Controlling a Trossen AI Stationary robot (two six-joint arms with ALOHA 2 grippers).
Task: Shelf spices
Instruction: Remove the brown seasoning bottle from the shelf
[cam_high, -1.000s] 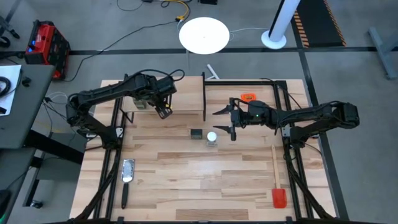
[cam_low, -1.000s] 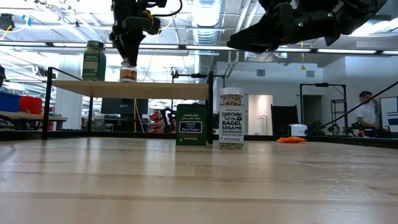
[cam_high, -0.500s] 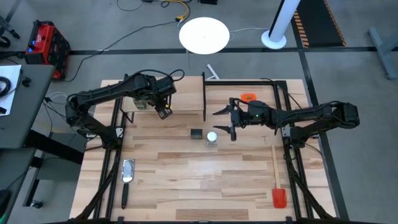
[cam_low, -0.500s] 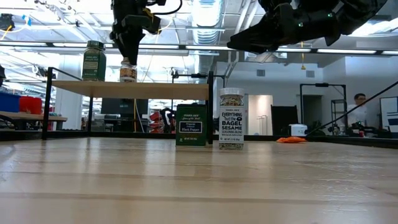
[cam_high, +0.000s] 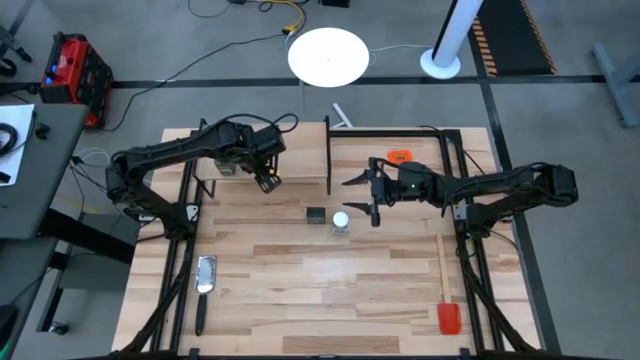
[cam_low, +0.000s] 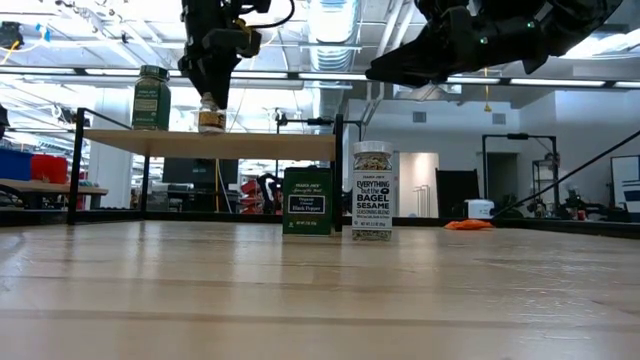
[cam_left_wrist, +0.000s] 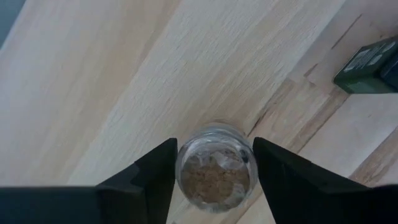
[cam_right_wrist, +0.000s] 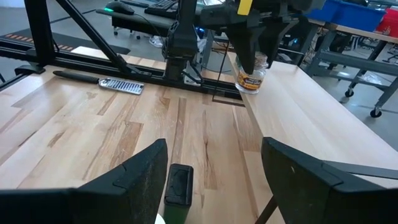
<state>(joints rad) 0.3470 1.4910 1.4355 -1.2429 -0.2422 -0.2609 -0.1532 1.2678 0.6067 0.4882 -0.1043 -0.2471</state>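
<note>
Brownish jar (cam_low: 210, 117) and green-lidded jar (cam_low: 151, 97) stand on the shelf (cam_low: 260, 145); left gripper (cam_left_wrist: 214, 168) straddles the brown one, grip state unclear. Black tin (cam_low: 307, 200) and white-lidded jar (cam_low: 372, 190) wait on the table, 6 o'clock of the shelf; right gripper (cam_right_wrist: 211, 171) spread above them.

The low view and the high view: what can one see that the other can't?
Only the low view shows the labels on the black tin and the clear jar. Only the high view shows the red spatula and the grater. Both show the left gripper at the brownish jar, and the right gripper.
</note>
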